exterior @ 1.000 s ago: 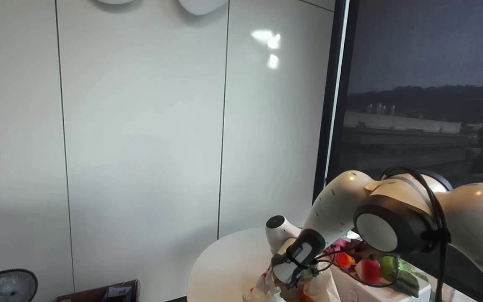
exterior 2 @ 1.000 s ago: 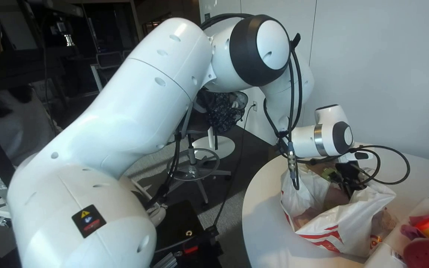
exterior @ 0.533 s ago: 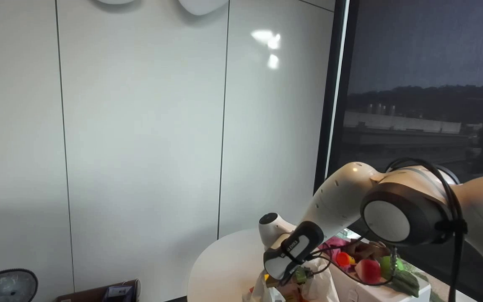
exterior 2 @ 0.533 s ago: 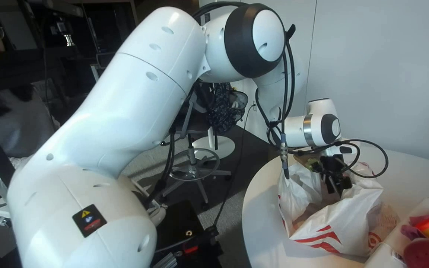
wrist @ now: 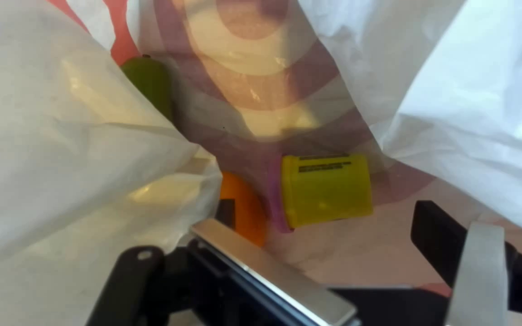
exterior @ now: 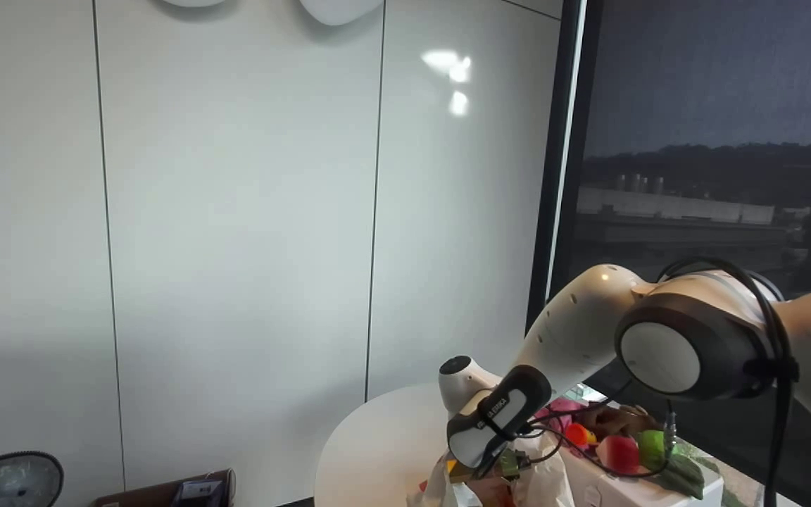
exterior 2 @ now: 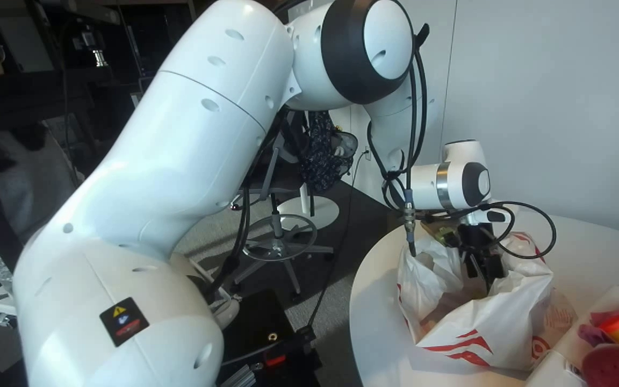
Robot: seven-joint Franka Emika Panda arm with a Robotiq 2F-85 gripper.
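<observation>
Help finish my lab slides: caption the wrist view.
Open fingers over the inside of a white bag, where a purple-lidded yellow tub lies on its side beside an orange object.

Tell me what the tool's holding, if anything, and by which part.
Nothing: the tool stands open, and the yellow tub lies ungripped in the bag.

In an exterior view, can see a backpack (exterior 2: 323, 156) against a chair (exterior 2: 276, 231) on grey floor (exterior 2: 213, 252). In both exterior views, can see a white wall (exterior: 236, 246); in an exterior view, a window (exterior: 715, 77) with hills (exterior: 715, 165) beyond.
</observation>
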